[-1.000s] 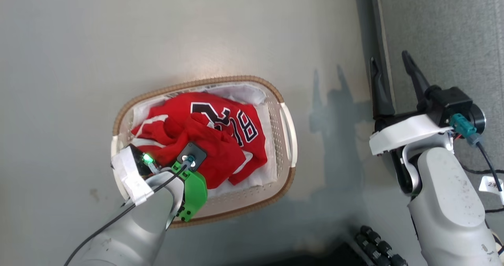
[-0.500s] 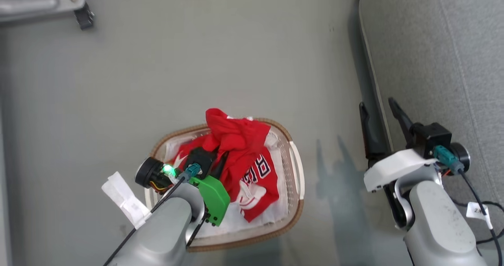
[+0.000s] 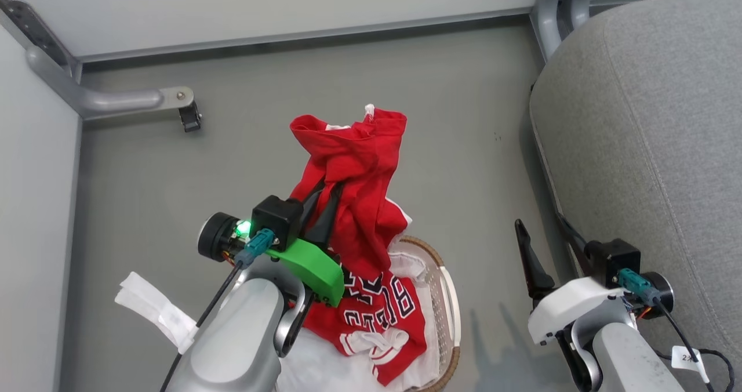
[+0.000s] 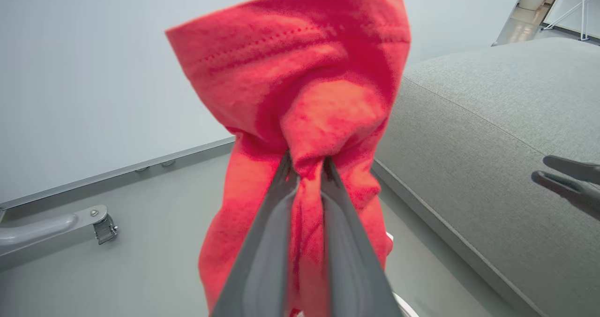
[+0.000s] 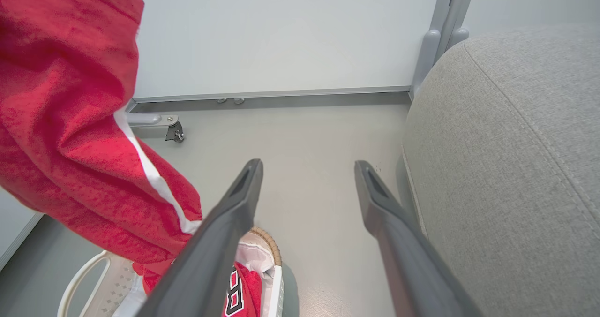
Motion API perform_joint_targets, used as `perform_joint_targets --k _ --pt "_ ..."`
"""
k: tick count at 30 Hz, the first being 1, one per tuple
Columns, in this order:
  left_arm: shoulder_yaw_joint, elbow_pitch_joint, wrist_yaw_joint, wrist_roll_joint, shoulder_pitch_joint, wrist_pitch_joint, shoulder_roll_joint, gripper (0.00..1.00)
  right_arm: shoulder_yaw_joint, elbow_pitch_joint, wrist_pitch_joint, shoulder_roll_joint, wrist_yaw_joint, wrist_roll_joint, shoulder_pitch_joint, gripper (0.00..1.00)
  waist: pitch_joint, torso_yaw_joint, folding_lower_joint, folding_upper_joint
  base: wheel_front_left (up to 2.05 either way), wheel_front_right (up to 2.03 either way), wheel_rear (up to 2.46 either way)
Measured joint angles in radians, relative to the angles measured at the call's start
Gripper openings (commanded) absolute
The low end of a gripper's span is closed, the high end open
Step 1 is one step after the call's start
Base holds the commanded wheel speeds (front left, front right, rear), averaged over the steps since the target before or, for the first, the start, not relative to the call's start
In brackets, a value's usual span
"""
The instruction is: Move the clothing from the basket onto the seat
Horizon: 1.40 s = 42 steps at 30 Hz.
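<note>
Clothing (image 3: pixel 353 166): red piece, maybe shorts, hoisted higher above basket (image 3: pixel 443 314) in clenched left jaws; right jaws spread.

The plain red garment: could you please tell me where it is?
In the head view the plain red garment hangs mid-frame, pinched by the left gripper above the basket, left of the seat.

jersey (image 3: pixel 379 306): I read black-and-white digits, an 8 clear, others creased | white tag (image 3: pixel 688 359), lower right of head view: I see handwriting, too small to read
</note>
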Motion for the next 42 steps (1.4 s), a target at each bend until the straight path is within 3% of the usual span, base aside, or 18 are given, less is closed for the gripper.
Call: perform_joint_targets --k 10,25,34,42 --pt "0.072 -0.129 -0.014 -0.002 0.009 0.000 -0.006 0.00 0.025 0.017 0.000 0.000 0.000 -0.004 0.071 1.00 -0.123 0.027 0.0000 0.0000 0.00 0.00 0.00" --pt "0.016 -0.222 0.016 -0.091 -0.076 0.000 -0.007 0.00 0.060 0.002 0.000 0.000 0.000 0.017 0.088 1.00 -0.158 0.055 0.0000 0.0000 0.00 0.00 0.00" --pt "-0.020 -0.222 0.021 -0.110 -0.092 0.000 -0.007 0.00 0.266 -0.133 0.000 0.000 0.000 -0.006 -0.030 1.00 -0.133 0.061 0.0000 0.0000 0.00 0.00 0.00" --pt "-0.056 -0.242 0.028 -0.142 -0.103 0.000 -0.007 0.00 0.426 -0.077 0.000 0.001 0.000 0.026 -0.183 1.00 -0.119 0.088 0.0000 0.0000 0.00 0.00 0.00"
